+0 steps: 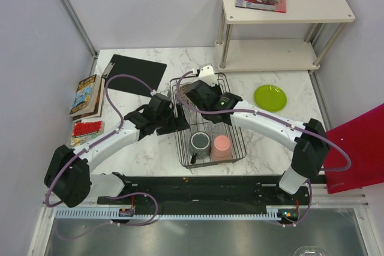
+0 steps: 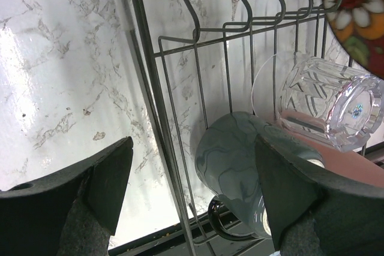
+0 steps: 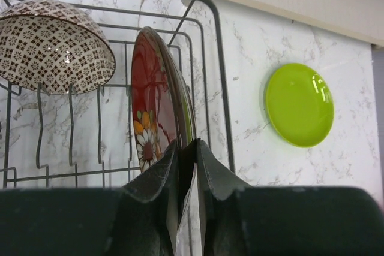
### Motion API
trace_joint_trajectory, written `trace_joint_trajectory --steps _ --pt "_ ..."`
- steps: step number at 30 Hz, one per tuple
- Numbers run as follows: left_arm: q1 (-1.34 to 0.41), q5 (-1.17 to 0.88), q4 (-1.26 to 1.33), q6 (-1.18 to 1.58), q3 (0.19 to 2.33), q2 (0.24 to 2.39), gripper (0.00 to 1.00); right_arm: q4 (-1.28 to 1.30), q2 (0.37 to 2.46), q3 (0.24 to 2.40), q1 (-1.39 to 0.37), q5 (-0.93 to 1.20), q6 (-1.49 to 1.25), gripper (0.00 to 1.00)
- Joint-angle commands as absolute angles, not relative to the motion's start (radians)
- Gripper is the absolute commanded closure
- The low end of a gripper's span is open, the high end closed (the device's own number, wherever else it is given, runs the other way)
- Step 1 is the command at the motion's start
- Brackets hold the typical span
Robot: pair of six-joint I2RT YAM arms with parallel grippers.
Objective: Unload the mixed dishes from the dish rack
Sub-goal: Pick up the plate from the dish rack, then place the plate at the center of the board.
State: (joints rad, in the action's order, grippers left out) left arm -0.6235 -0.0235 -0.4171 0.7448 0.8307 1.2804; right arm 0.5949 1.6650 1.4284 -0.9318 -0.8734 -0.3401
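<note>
- Marble tabletop (image 1: 150, 154); stacked books (image 1: 87, 95) at far left, flat black mat (image 1: 135, 73) just behind and to their right.
- Left gripper (image 2: 192, 169): fingers spread wide, empty, poised over left wall of dish rack (image 1: 241, 142); 1 finger outside the wire, 1 above grey mug (image 1: 200, 143).
- Near end of rack: grey mug and pink cup (image 1: 221, 146) side by side; clear glass (image 2: 330, 109) standing upside down next to the cup.
- Far end of rack: patterned bowl (image 3: 54, 43) propped on edge among the tines, red floral plate (image 3: 153, 109) upright just to its right.
- Right gripper (image 3: 187, 151): fingers pinched together on rim of red floral plate.
- Right of rack, apart from it: lime-green plate (image 1: 270, 98) flat on the marble, in front of 2-tier shelf (image 1: 282, 13).
</note>
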Motion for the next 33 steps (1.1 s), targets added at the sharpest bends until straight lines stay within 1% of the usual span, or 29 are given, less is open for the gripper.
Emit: trace_joint_trajectory --steps 1,6,11,13,16,17,18,19,20,21,23,24,26,29,33 --pt "-0.626 -0.003 -0.408 0.776 0.838 1.284 0.12 0.583 1.572 1.500 -0.948 -0.932 -0.301 1.00" --pt "-0.626 -0.005 -0.408 0.775 0.833 1.275 0.12 0.581 1.503 1.487 -0.928 -1.049 -0.256 1.00" --pt "-0.626 -0.002 -0.407 0.773 0.836 1.275 0.12 0.561 1.381 1.436 -0.835 -1.037 -0.247 1.00" --pt "-0.624 -0.003 -0.407 0.773 0.838 1.275 0.12 0.549 1.318 1.414 -0.761 -0.994 -0.268 1.00" --pt "-0.626 -0.006 -0.406 0.773 0.839 1.279 0.12 0.514 1.223 1.332 -0.608 -0.827 -0.357 1.00" --pt "-0.626 -0.008 -0.403 0.773 0.839 1.279 0.12 0.497 1.200 1.272 -0.560 -0.780 -0.421 1.00" --pt "-0.626 -0.011 -0.402 0.775 0.839 1.281 0.12 0.483 1.177 1.240 -0.460 -0.653 -0.457 1.00" --pt "-0.626 -0.014 -0.400 0.775 0.839 1.284 0.12 0.451 1.137 1.205 -0.406 -0.590 -0.492 1.00" --pt "-0.626 -0.017 -0.402 0.775 0.839 1.284 0.12 0.431 1.118 1.130 -0.355 -0.531 -0.580 1.00" --pt "-0.626 -0.015 -0.402 0.773 0.838 1.282 0.12 0.364 1.074 1.080 -0.257 -0.403 -0.622 1.00" --pt "-0.626 -0.017 -0.400 0.772 0.836 1.282 0.12 0.292 1.033 0.941 -0.171 -0.291 -0.717 1.00" --pt "-0.626 -0.017 -0.399 0.772 0.835 1.281 0.12 0.219 1.005 0.899 -0.119 -0.257 -0.785 1.00" --pt "-0.626 -0.018 -0.399 0.770 0.830 1.275 0.12 0.167 0.997 0.812 -0.101 -0.230 -0.817 1.00" --pt "-0.626 -0.032 -0.391 0.769 0.824 1.269 0.12 0.074 1.008 0.734 -0.042 -0.165 -0.885 1.00" --pt "-0.626 -0.067 -0.374 0.776 0.816 1.262 0.12 -0.137 1.044 0.641 0.063 -0.078 -0.985 1.00"
